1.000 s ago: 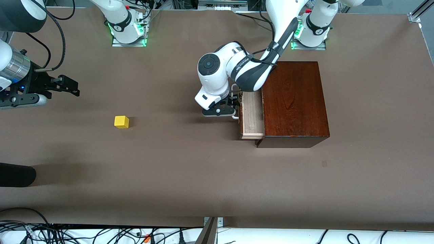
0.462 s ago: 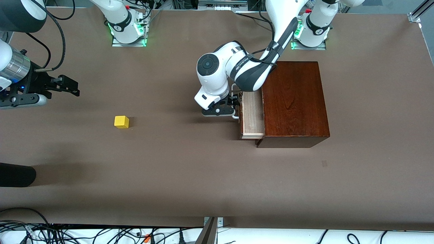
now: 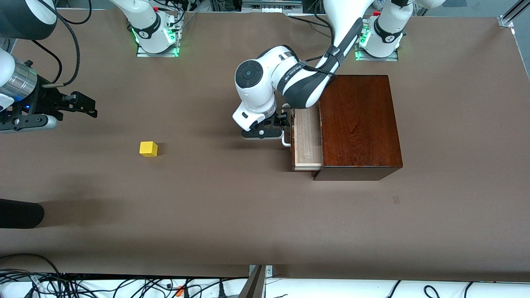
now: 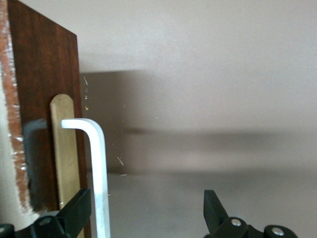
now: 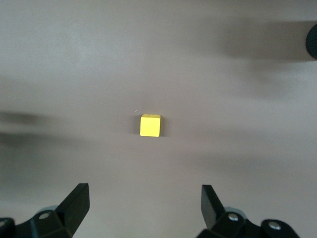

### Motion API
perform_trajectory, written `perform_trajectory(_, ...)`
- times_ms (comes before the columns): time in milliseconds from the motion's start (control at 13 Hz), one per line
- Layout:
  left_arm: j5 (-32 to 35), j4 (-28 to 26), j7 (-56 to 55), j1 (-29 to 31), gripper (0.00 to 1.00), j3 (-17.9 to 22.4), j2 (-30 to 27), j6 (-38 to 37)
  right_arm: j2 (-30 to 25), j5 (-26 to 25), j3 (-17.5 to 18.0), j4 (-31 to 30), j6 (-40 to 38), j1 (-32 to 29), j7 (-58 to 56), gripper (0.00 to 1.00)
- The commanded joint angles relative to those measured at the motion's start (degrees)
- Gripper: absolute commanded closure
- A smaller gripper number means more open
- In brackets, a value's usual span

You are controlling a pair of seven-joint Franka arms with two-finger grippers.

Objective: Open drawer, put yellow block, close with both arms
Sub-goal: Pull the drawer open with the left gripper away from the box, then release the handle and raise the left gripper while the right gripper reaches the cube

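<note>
Drawer (image 3: 307, 142) sits partly out; left gripper (image 4: 143, 218) has its fingers spread, white handle (image 4: 96, 173) between them. Right gripper (image 5: 141, 210) waits, fingers spread, over the yellow block (image 5: 150, 125), lined up for picking.

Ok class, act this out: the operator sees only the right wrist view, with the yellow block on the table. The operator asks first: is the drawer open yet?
Observer: Partly. The drawer sticks a short way out of the wooden box.
Operator: Where is the left end effector?
Observer: The left end effector is at the drawer's white handle, open, with the bar between its fingers.
Operator: Is anything in the drawer?
Observer: No, the part that shows is bare wood.
</note>
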Motion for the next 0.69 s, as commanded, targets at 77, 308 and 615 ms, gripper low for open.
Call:
perform_trajectory(77,-1.21,7.48,6.71,0.23,0.00,0.69,0.15,-10.80,0.26,-0.29,0.42,1.10,-0.69,-0.47,0.43,0.00)
perform_trajectory(308,-1.12,10.58,14.18,2.60,0.00,1.92,-3.09,-19.25,0.26,-0.29,0.42,1.10,-0.78,-0.47,0.52,0.00)
perform_trajectory(615,6.15,10.23,31.56,8.22,0.00,2.80,-10.74,-23.48,0.26,-0.29,0.42,1.10,-0.78,-0.47,0.52,0.00)
